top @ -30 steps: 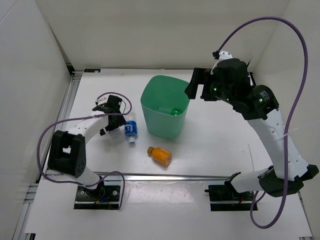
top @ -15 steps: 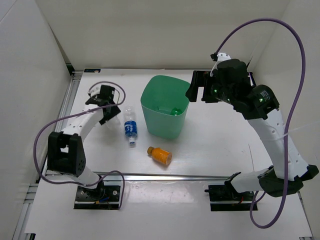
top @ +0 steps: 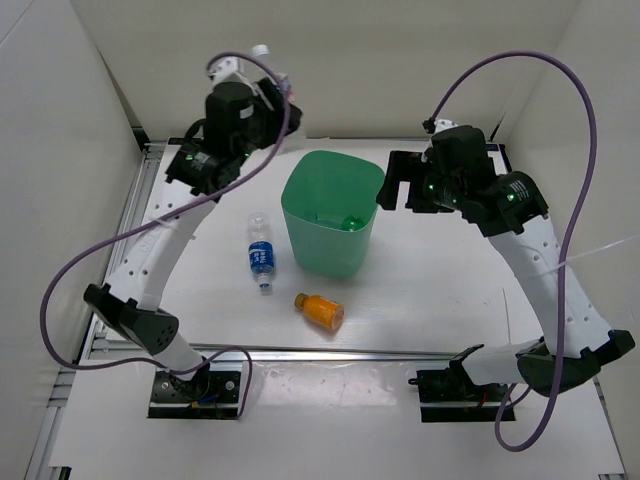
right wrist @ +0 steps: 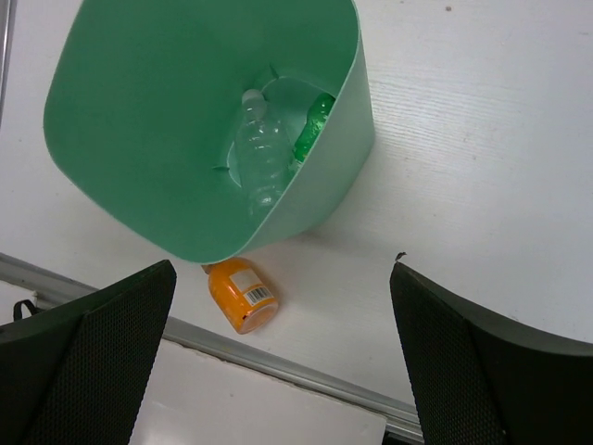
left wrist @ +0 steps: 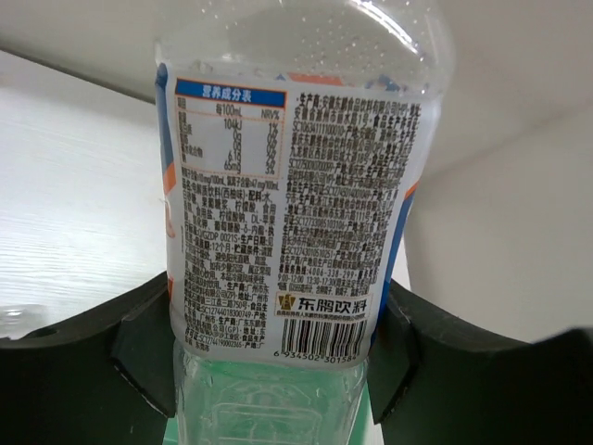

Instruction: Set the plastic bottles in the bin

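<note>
High above the table's back left, my left gripper [top: 268, 90] is shut on a clear plastic bottle [left wrist: 287, 185] with a white printed label, its white cap [top: 262, 49] pointing up. The gripper's black fingers [left wrist: 148, 343] clamp the bottle's lower body, and green shows through its base. The mint-green bin [top: 330, 255] stands mid-table. Inside the bin [right wrist: 139, 139] lie a clear bottle [right wrist: 259, 153] and a green bottle [right wrist: 313, 125]. A blue-label bottle [top: 260, 255] and a short orange bottle [top: 320, 310] lie on the table. My right gripper [top: 392, 185] hangs open beside the bin's right rim.
White walls close in the back and both sides. A metal rail [top: 330, 352] runs along the near edge in front of the orange bottle [right wrist: 241, 295]. Purple cables loop off both arms.
My left arm has risen from the table left of the bin to high at the back left, with the clear bottle in its jaws. The right arm has barely shifted.
</note>
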You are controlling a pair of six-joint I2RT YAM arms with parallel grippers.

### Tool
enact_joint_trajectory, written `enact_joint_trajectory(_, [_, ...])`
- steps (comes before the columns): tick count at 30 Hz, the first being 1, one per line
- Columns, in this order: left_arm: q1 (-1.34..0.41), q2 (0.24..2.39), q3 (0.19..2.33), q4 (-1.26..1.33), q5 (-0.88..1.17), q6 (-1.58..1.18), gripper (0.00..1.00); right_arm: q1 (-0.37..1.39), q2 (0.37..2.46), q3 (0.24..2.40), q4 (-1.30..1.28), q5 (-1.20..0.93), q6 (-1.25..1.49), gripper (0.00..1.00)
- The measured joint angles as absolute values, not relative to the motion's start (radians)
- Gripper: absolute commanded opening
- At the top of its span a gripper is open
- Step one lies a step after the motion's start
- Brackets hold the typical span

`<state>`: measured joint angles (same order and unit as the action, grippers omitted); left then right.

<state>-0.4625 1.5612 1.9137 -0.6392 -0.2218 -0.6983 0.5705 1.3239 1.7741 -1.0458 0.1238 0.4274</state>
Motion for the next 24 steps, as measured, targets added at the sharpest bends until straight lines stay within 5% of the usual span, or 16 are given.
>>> enact_joint_trajectory(6, [-0.629,1.679,1.94,-0.643,-0.212,-0.669,0.41,0.535,1.271,1.724,-1.043,0.12,0.442,1.0])
enact_joint_trajectory(8, [-0.656,1.725,1.94,-0.651,-0.184,-0.657,0.87,0.526,1.249,1.707,-1.04,0.12,0.445,1.0])
enact_joint_trajectory(9, [-0.662,1.742,1.94,-0.656,-0.17,-0.649,1.0,0.523,1.24,1.697,-1.038,0.12,0.447,1.0])
enact_joint_trajectory(17, [-0.653,1.735,1.938,-0.68,-0.204,-0.617,1.0,0.516,1.232,1.66,-1.02,0.119,0.453,1.0])
enact_joint_trajectory(24, [-0.529,1.432,1.694,-0.644,-0.372,-0.611,1.0,0.504,1.233,1.641,-1.013,0.097,0.453,1.0])
